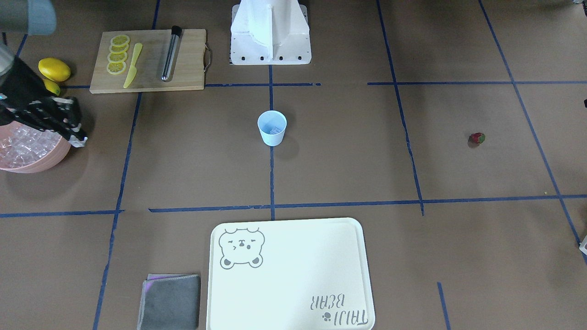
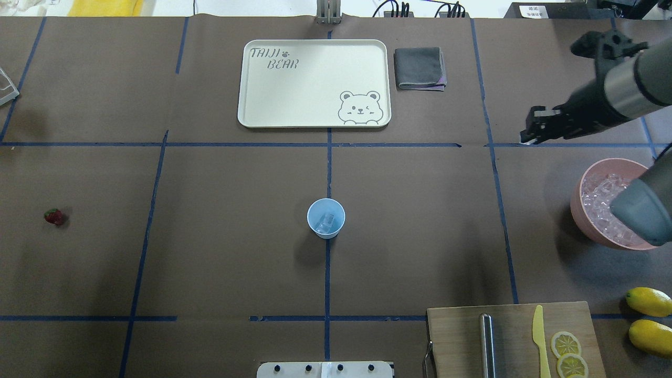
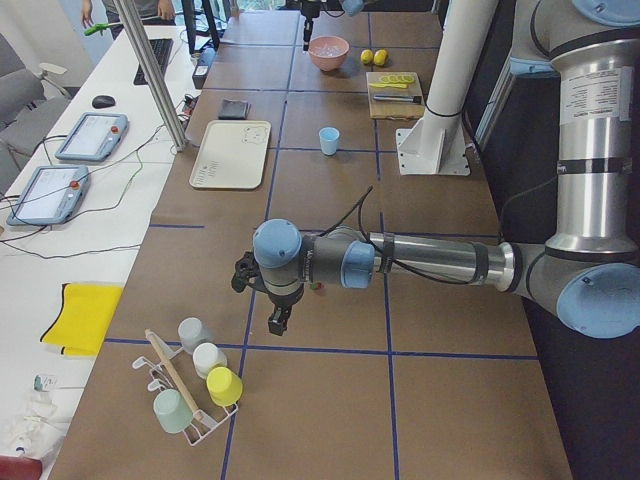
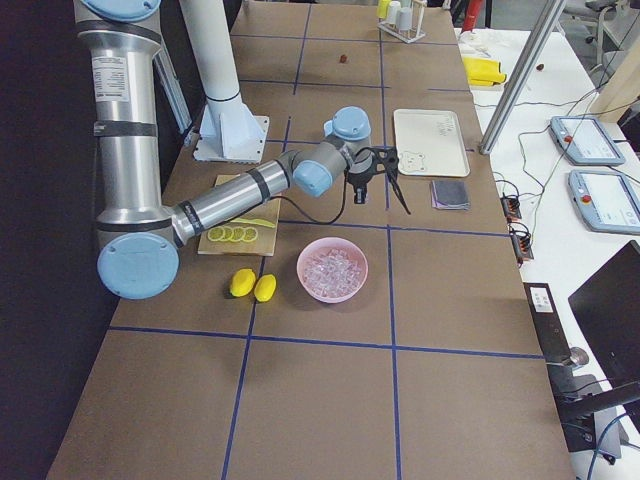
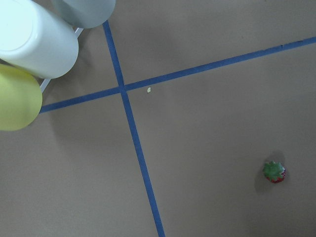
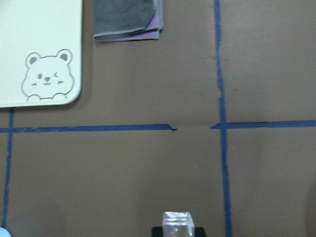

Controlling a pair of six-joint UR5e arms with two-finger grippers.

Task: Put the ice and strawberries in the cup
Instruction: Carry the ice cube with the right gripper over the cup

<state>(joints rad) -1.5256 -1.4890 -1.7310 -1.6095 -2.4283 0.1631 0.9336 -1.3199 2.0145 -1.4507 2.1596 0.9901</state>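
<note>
Right wrist-mounted: ice cube (image 6: pixel 177 223) gripped in the right end effector (image 2: pixel 527 135), cup (image 2: pixel 326 218) well apart

probably a robotics lab: a desk (image 1: pixel 348 174) papered brown and gridded with blue tape (image 1: pixel 272 183), two teach pendants (image 3: pixel 92 136) alongside, a white robot pedestal (image 1: pixel 270 32).

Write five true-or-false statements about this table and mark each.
1. The cup holds ice. True.
2. The strawberry lies in the cup. False: it lies on the table, far from the cup.
3. The right jaws grip an ice cube. True.
4. The bowl holds lemons. False: it holds ice; the lemons lie on the table.
5. The cloth lies on the tray. False: it lies beside the tray.
</note>
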